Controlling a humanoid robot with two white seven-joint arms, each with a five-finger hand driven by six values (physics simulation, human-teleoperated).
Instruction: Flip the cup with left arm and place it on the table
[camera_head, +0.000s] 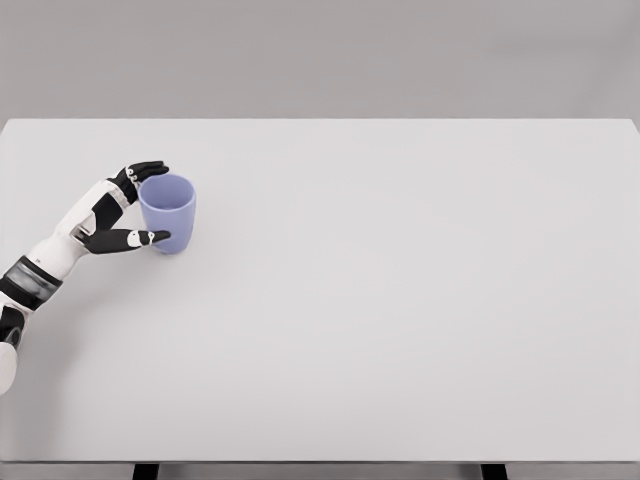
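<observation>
Left hand (125, 205) seemingly grips the upright cup (168, 211), fingers around it

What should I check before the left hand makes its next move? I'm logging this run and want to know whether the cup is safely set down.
1. Cup upright, opening facing up: ok.
2. Cup resting on the table: looks so, ok.
3. Cup well inside the table edges: ok, though it sits toward the left side.
4. Left hand clear of the cup: not ok; fingers bracket it, one at the rim, one at the lower side.
5. Firmness of contact between fingers and cup: cannot tell.
6. Path for pulling the hand back to the left: ok, nothing stands in the way.
</observation>
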